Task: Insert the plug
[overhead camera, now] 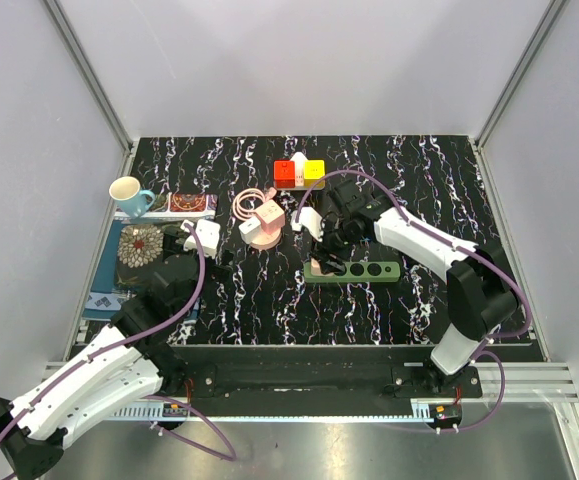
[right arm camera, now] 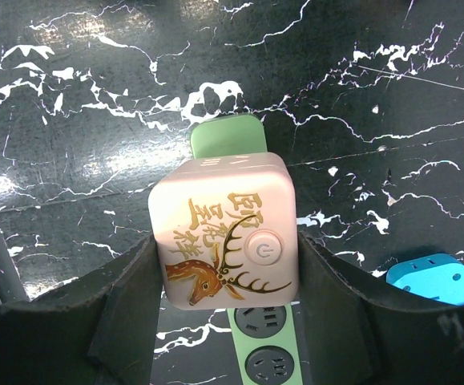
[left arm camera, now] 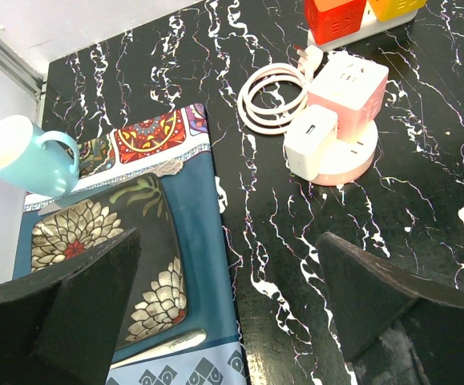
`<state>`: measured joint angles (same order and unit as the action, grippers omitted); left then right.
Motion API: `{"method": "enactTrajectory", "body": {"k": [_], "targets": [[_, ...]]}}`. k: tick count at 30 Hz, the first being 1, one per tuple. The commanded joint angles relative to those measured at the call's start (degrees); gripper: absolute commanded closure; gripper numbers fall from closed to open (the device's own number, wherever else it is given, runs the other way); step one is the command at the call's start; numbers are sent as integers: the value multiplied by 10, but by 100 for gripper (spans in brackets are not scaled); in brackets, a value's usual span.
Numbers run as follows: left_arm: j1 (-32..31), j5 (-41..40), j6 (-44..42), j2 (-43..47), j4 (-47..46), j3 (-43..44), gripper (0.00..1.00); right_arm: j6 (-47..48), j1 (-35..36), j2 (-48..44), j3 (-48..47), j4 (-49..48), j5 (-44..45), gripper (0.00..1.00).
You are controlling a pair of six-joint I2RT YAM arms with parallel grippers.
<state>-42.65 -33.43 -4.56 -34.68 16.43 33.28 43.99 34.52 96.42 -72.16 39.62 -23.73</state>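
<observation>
Green power strip (overhead camera: 369,271) lies nearest on the black marble table, with its long side running left to right. The right gripper (right arm camera: 227,249) hangs over its left end. Its fingers press on both sides of a pink cube plug (right arm camera: 227,233) with a golden deer print. The printed face is turned up to the camera, probably so that the pins point down at a socket.

The pins themselves are under the cube and cannot be seen. Whether they already touch the strip is therefore not possible to tell. A blue object (right arm camera: 432,281) at the right edge of the wrist view is cut off and cannot be named.

Further left, the left gripper (left arm camera: 227,237) is spread wide with nothing in it. It hovers near a flowered plate (left arm camera: 87,241), seemingly only waiting. Beyond it are a turquoise mug (left arm camera: 19,156), a pink cube socket (left arm camera: 348,84) with a coiled cable (left arm camera: 272,96), and, farthest, a red and yellow block (overhead camera: 299,172).
</observation>
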Motion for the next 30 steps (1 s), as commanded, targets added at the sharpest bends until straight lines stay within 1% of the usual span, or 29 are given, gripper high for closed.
{"method": "enactTrajectory", "body": {"k": [1, 10, 17, 21, 23, 25, 30], "targets": [[3, -4, -8, 0, -25, -1, 1, 1, 4, 1, 4, -18, -11, 100], [5, -1, -9, 0, -25, 0, 1, 11, 4, 17, 33, -18, 6, 99], [5, 0, -10, 2, -25, -1, 1, 15, -3, 18, 63, -19, 59, 100], [6, 4, -12, 1, -25, -1, 1, 22, -13, 17, 62, -17, 67, 100], [6, 6, -12, 1, -25, -1, 1, 35, -14, 23, 59, -15, 89, 100], [6, 7, -12, 3, -25, 0, 1, 45, -13, 39, 49, -10, 101, 100], [5, 13, -11, 4, -24, 1, 1, 51, -14, 73, 27, 7, 99, 100]]}}
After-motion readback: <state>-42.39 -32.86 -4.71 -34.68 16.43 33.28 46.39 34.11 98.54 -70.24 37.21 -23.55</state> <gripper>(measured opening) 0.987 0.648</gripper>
